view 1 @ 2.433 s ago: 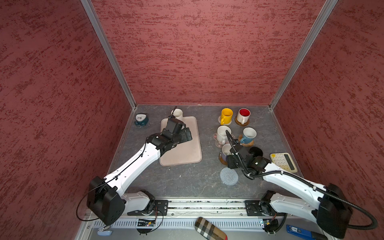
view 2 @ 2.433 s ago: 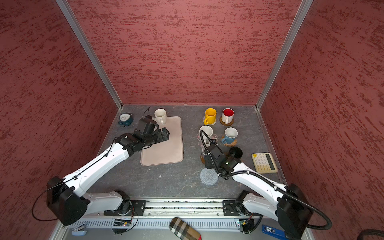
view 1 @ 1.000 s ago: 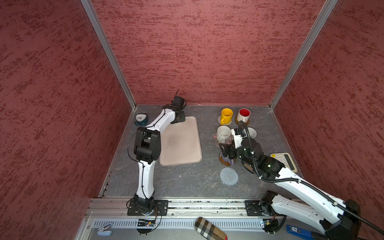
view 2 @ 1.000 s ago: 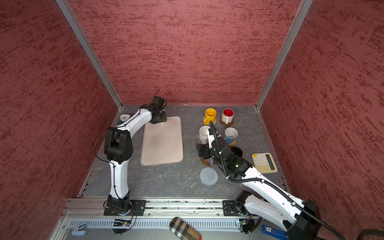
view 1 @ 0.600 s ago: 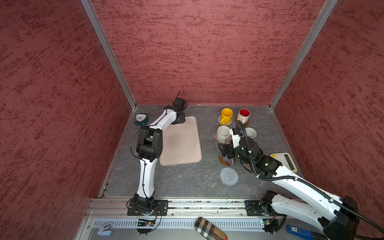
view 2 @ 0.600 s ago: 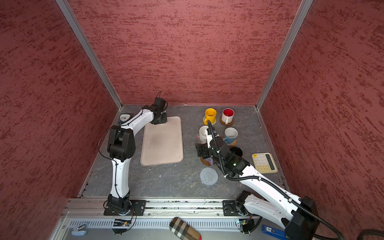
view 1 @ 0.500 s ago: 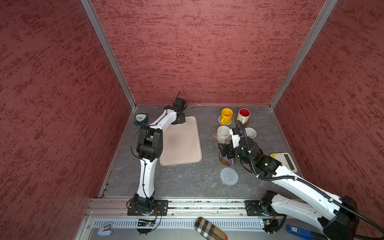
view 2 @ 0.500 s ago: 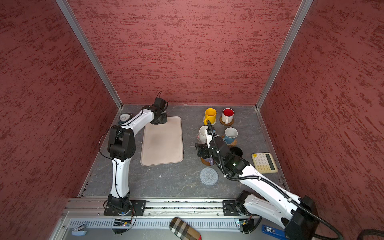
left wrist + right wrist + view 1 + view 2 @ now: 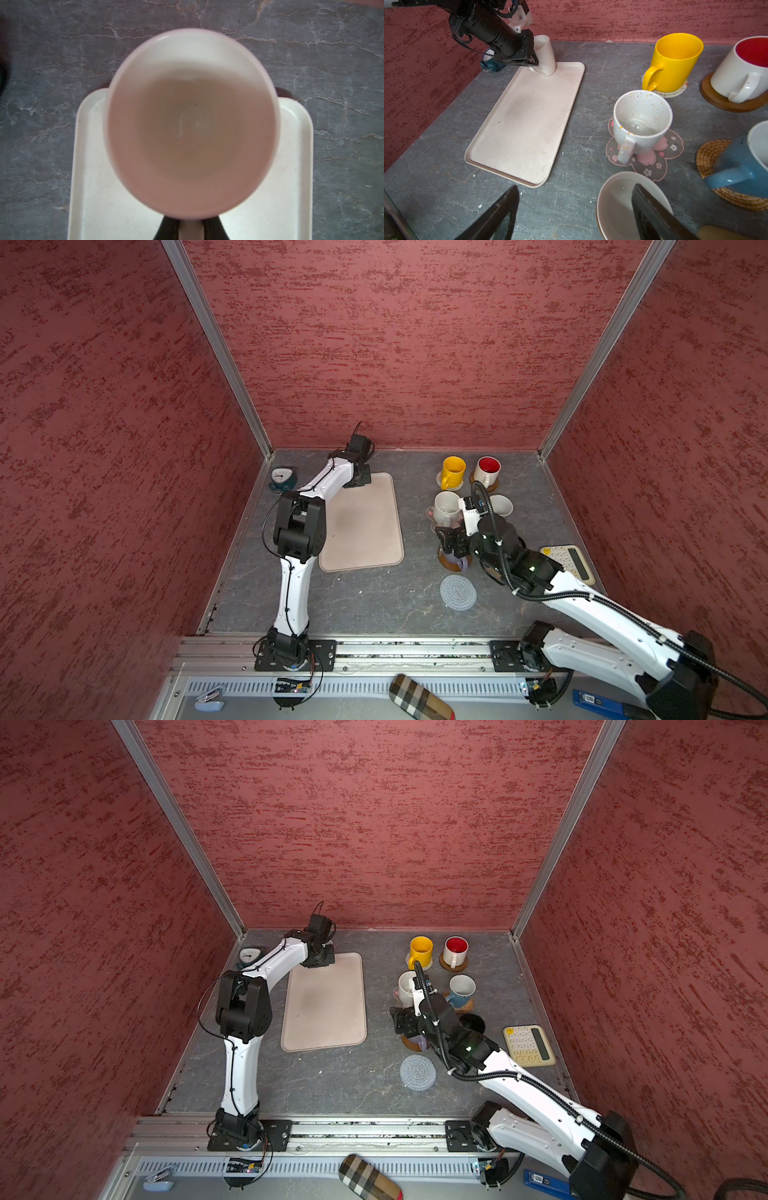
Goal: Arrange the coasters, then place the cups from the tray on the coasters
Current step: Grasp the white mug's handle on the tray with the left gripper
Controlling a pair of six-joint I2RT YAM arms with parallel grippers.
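At the far end of the beige tray [image 9: 361, 531] [image 9: 525, 124] my left gripper [image 9: 532, 60] [image 9: 359, 481] is shut on the handle of a plain white cup [image 9: 191, 124] [image 9: 545, 56]. My right gripper [image 9: 575, 214] [image 9: 451, 541] hangs open over a lavender cup [image 9: 616, 207] standing on a brown coaster [image 9: 457, 562], one finger above its mouth. Yellow [image 9: 453, 468], red-inside [image 9: 487, 470], speckled white [image 9: 641, 120] and blue [image 9: 460, 990] cups stand on coasters. A grey-blue crochet coaster [image 9: 458, 592] lies bare.
A teal alarm clock [image 9: 282, 479] stands left of the tray's far end. A calculator [image 9: 528, 1045] lies at the right, with a black cup [image 9: 471, 1023] between it and my right arm. Red walls close three sides.
My left arm reached to the tray's far end and its jaws closed on the white cup's handle. My right arm rose over the lavender cup and has since held still.
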